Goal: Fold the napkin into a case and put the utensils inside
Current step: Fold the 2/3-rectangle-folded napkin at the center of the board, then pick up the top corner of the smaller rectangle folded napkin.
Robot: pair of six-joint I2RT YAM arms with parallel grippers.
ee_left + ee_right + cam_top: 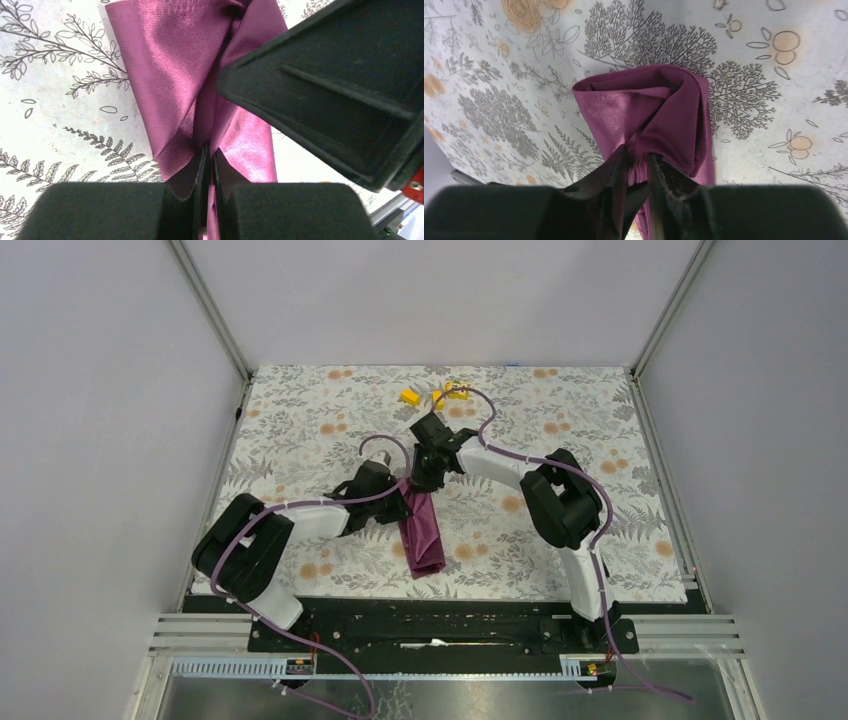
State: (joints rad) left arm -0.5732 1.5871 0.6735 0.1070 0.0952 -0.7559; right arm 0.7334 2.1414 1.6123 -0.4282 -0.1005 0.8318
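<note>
Floral tablecloth [300,420], plum napkin [424,535] (folded narrow)

On my screens the napkin [422,535] is plum purple with a satin sheen, plain all over. The tablecloth [300,430] is off-white, patterned with grey ferns and pale orange blossoms. The small blocks [409,397] are yellow; the left tool [210,155] and right tool [638,162] are matt black.
</note>
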